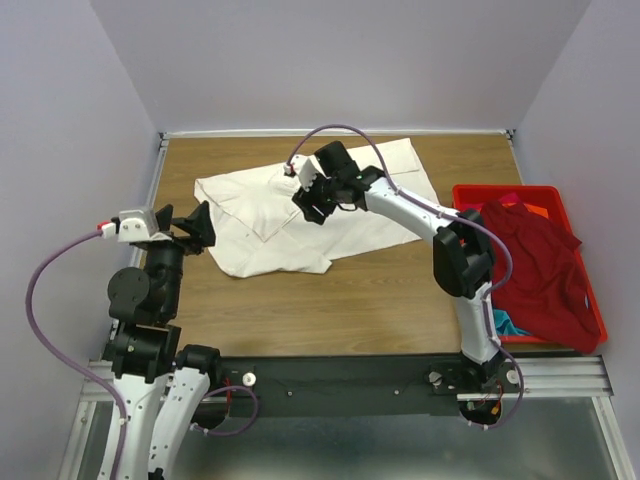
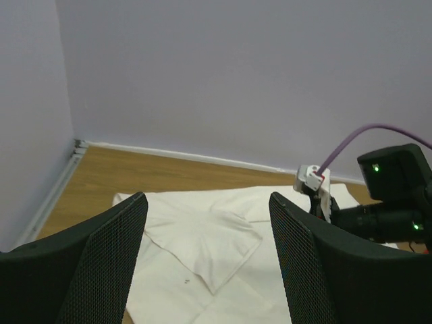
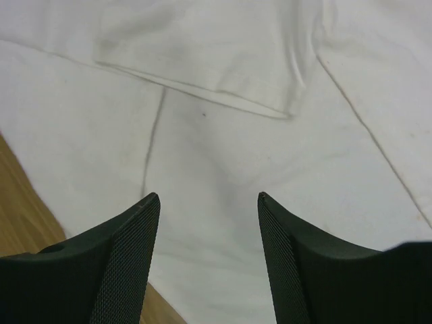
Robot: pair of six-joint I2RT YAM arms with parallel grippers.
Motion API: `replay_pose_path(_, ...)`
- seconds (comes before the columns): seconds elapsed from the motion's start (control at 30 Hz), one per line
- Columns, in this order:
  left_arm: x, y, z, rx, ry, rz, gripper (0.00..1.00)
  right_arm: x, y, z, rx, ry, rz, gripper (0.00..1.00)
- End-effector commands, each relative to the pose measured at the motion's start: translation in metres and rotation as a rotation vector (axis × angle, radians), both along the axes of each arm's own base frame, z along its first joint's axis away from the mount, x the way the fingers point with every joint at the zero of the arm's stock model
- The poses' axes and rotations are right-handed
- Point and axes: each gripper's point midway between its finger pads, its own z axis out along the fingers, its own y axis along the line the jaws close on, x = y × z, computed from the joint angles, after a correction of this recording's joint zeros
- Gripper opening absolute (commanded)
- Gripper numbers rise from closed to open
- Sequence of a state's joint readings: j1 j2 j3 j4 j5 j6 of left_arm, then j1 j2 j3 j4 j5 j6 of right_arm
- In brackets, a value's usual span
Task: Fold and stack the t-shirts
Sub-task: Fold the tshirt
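A cream-white t-shirt [image 1: 330, 215] lies spread on the wooden table, one sleeve folded inward over its left part [image 2: 209, 239]. My right gripper [image 1: 305, 200] hovers open above the shirt's middle, with only white cloth [image 3: 216, 155] between its fingers. My left gripper [image 1: 195, 228] is open and empty just left of the shirt's left edge, facing it. A dark red t-shirt [image 1: 535, 255] is draped over the red crate [image 1: 505, 192] at the right. Teal cloth [image 1: 505, 322] and orange cloth [image 1: 537, 210] peek out of the crate.
The table's back edge and metal rail [image 1: 330, 132] run along the purple wall. Bare wood [image 1: 330, 310] lies in front of the shirt. The right arm [image 2: 391, 202] reaches across the shirt from the right.
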State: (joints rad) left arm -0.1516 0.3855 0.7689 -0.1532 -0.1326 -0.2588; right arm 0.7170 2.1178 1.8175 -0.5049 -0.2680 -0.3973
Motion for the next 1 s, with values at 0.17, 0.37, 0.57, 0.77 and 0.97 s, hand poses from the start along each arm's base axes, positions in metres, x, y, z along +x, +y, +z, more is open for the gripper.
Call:
replay_pose_path(0.17,0.043,-0.094,-0.092,-0.012,0.31,-0.493,0.78,0.002,-0.067,0.025,0.096,0.069,-0.05,0.76)
replay_pose_path(0.37,0.096,-0.124,-0.179,0.117,0.721,-0.672,0.59,-0.055,-0.109,0.024,0.165,0.142,0.1,0.8)
replay_pose_path(0.57,0.143,-0.116,-0.234,0.295,0.958,-0.63,0.53,-0.066,-0.153,0.015,0.217,0.202,0.046,0.8)
replay_pose_path(0.77,0.159,-0.134,-0.282,0.431,1.093,-0.649,0.42,-0.063,-0.185,0.011,0.234,0.193,-0.001,0.8)
replay_pose_path(0.97,0.166,-0.143,-0.322,0.605,1.198,-0.589,0.41,-0.069,-0.197,0.015,0.273,0.192,-0.002,0.79)
